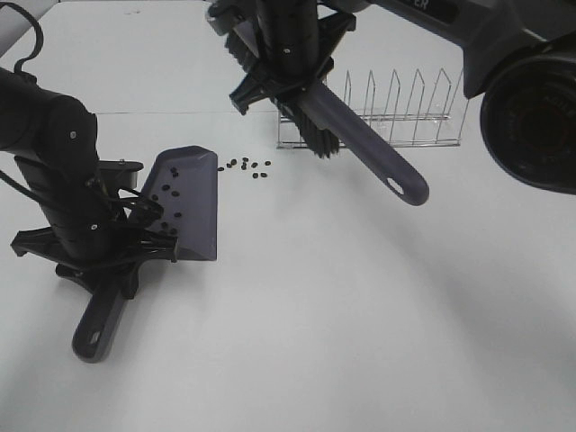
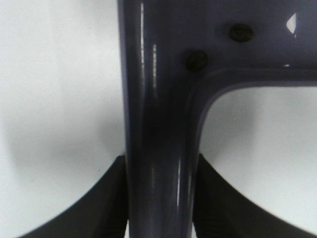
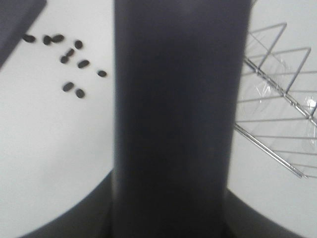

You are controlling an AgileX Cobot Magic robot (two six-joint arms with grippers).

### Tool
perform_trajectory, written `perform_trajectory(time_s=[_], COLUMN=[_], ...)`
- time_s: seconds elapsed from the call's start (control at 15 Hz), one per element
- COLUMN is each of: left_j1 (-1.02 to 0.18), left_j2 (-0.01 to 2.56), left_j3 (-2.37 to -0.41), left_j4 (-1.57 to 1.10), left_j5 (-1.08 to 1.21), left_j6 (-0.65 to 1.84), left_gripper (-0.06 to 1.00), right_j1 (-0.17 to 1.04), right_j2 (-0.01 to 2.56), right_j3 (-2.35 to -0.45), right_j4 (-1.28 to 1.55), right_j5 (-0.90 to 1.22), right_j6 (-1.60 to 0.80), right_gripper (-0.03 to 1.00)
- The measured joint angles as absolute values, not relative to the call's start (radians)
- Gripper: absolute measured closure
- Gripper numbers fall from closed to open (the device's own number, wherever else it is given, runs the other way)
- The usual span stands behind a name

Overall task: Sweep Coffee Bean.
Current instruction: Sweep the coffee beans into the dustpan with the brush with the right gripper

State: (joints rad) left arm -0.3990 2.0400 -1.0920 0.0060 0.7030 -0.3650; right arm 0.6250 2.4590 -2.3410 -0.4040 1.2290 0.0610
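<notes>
A purple-grey dustpan (image 1: 189, 202) lies on the white table with several coffee beans (image 1: 171, 192) in it. More coffee beans (image 1: 247, 167) lie on the table just right of its open edge; they also show in the right wrist view (image 3: 69, 62). My left gripper (image 1: 99, 247) is shut on the dustpan handle (image 2: 158, 148). My right gripper (image 1: 283, 63) is shut on the purple brush handle (image 3: 171, 114) and holds the brush (image 1: 360, 148) tilted above the table, its black bristles (image 1: 319, 139) right of the loose beans.
A wire dish rack (image 1: 396, 117) stands behind the brush at the back right, also in the right wrist view (image 3: 282, 109). The table's far edge (image 1: 180, 112) runs behind the dustpan.
</notes>
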Motion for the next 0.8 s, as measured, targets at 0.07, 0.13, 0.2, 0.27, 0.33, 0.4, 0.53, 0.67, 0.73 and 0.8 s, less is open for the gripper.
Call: perform_trajectory(time_s=[0.07,0.13,0.2,0.27,0.33,0.4,0.53,0.67,0.73,0.8], left_j1=[-0.399,-0.399,-0.399,-0.399,-0.399,-0.399,-0.399,-0.399,-0.399,-0.399], left_j2=[2.040,2.040,2.040,2.040,2.040,2.040,2.040,2.040,2.040,2.040], left_j3=[-1.092,-1.092,-1.092,-1.092,-1.092,-1.092,-1.092,-1.092,-1.092,-1.092], left_j4=[0.006,0.006,0.006,0.006,0.006,0.000,0.000,0.000,0.000,0.000], left_j5=[0.703,0.703,0.703,0.702,0.702,0.702,0.702,0.702,0.702,0.702], left_j6=[-0.365,-0.364,-0.361,-0.360,-0.360,-0.358,-0.358,-0.358,-0.358,-0.358], left_gripper=[0.60,0.60,0.60,0.60,0.60,0.60,0.60,0.60,0.60,0.60], right_j1=[0.601,0.580,0.570,0.569,0.569,0.571,0.574,0.587,0.602,0.621], right_j2=[2.459,2.467,2.482,2.505,2.520,2.584,2.629,2.657,2.667,2.676], right_j3=[-2.302,-2.263,-2.242,-2.236,-2.236,-2.242,-2.268,-2.298,-2.305,-2.308], right_j4=[-0.405,-0.408,-0.411,-0.420,-0.421,-0.422,-0.422,-0.404,-0.397,-0.389], right_j5=[1.229,1.230,1.234,1.235,1.234,1.232,1.232,1.232,1.232,1.232], right_j6=[0.044,0.035,0.026,0.010,0.000,-0.010,-0.015,-0.027,-0.042,-0.048], right_gripper=[0.68,0.68,0.68,0.68,0.68,0.68,0.68,0.68,0.68,0.68])
